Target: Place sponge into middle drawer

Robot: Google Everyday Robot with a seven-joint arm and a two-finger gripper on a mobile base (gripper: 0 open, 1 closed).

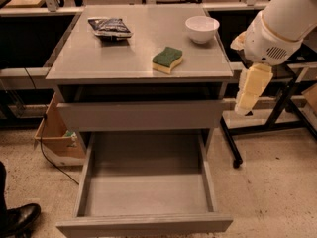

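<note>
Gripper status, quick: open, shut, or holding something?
Gripper: open or closed cannot be told; it hangs to the right of the cabinet top, apart from the sponge lying there.

end effector (245,102) hanging downward, far right

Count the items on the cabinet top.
3: snack bag back left, white bowl back right, sponge front, right of centre. None seem hidden. Gripper hangs right of the cabinet.

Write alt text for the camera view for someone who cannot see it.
A green-and-yellow sponge lies near the front of a grey cabinet top, above an empty drawer pulled open. A white bowl and dark snack bag sit further back; the robot's gripper hangs beside the cabinet, clear of the sponge.
</note>
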